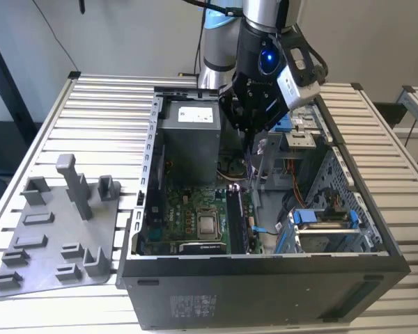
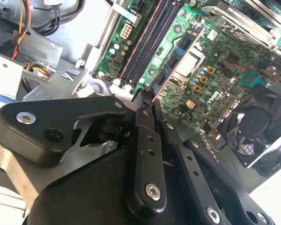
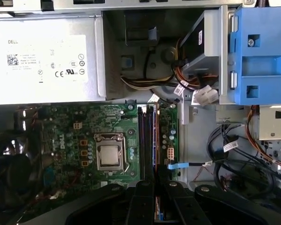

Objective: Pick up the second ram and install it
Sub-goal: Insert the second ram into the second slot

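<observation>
The black end effector [image 1: 254, 132] hangs over the open black metal computer case [image 1: 265, 292] on the white slatted counter [image 1: 104, 104], its fingers [image 3: 143, 197] pressed together on the second ram [image 3: 155, 150], a thin dark stick seen edge-on in line with the black memory slots [image 3: 145, 140] of the green motherboard [image 3: 84, 122]. Near it stand the grey power supply box [image 1: 188, 139] on the far side, the silver processor socket [image 3: 110, 154] just beside the slots, and a blue plastic drive bracket [image 3: 257, 51] with coloured cables [image 3: 187, 79] at the exterior view's right. A grey plastic holder [image 1: 56, 236] lies on the counter at the exterior view's left, apart from the case.
</observation>
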`<action>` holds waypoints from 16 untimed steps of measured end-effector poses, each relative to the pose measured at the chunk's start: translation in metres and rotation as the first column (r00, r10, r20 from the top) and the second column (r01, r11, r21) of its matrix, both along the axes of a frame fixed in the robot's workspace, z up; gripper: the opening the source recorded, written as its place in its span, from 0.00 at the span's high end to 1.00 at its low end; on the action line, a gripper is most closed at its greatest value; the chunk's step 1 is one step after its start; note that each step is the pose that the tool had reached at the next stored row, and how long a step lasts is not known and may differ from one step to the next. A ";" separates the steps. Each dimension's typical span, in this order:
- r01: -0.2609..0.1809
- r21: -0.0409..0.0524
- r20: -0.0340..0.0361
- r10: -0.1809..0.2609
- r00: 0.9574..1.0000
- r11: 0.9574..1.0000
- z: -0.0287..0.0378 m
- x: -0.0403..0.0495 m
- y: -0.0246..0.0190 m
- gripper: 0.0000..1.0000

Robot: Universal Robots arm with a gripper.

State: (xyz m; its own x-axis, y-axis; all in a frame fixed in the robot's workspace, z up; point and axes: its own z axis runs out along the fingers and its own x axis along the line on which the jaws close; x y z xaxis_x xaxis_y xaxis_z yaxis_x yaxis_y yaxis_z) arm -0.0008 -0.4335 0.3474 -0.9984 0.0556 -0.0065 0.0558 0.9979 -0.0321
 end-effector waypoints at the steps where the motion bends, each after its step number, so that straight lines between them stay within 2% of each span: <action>1: 0.000 0.000 0.000 0.000 1.000 1.000 -0.0012 0.0000 0.0000 0.86; 16: 0.000 -0.008 0.000 0.000 1.000 1.000 -0.0150 0.0000 0.0000 0.86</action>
